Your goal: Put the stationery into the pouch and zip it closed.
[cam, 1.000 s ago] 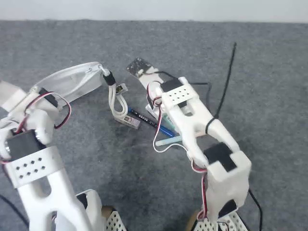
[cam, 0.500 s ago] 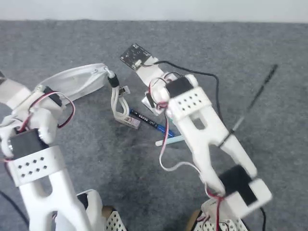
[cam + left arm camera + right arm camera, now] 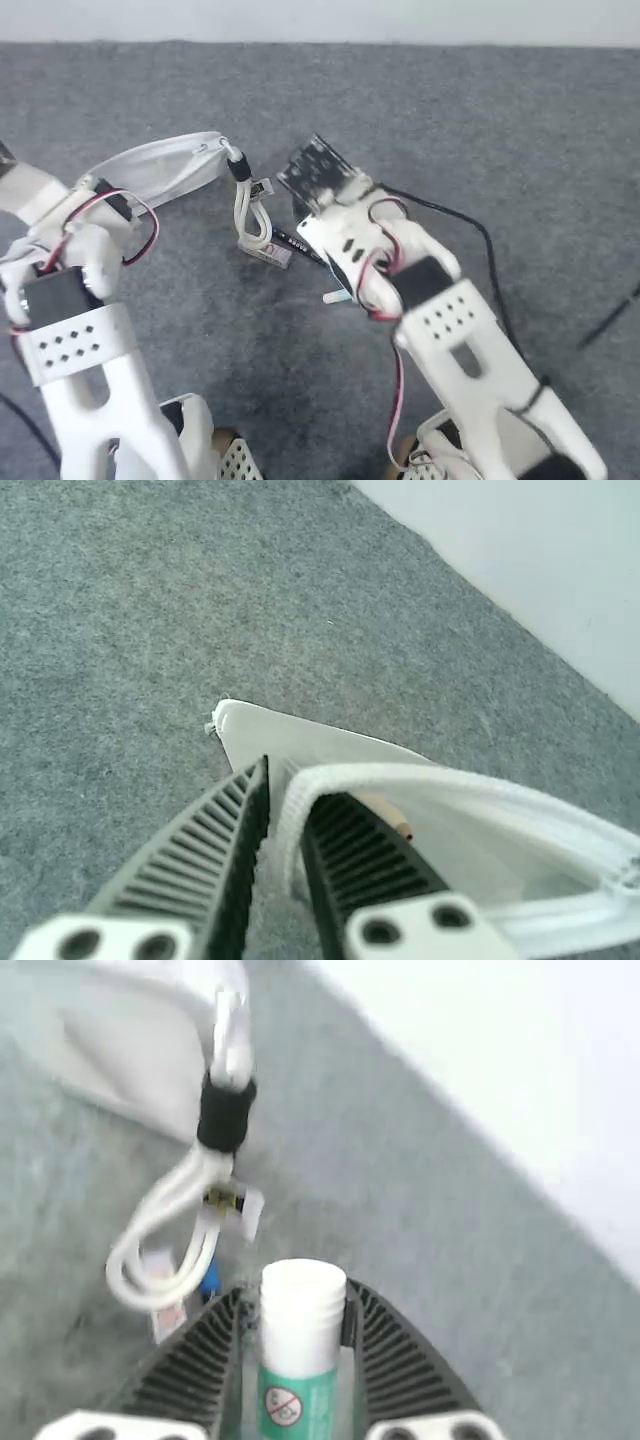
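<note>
Over on the left side, the left gripper (image 3: 275, 780) is pinched shut on the rim of the white pouch (image 3: 160, 170), holding its mouth open. The right gripper (image 3: 297, 1292) has its jaws closed snugly around a glue stick (image 3: 298, 1340), white cap forward, near the pouch's looped cord (image 3: 248, 215). I'd say the stick should go in cap-first along the opening, clear of that cord, and be released only once well inside. A dark pen (image 3: 300, 247) lies on the grey carpet (image 3: 500, 120), yet to go.

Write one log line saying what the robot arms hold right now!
left gripper: shut on pouch rim | right gripper: shut on glue stick | pen: on table
</note>
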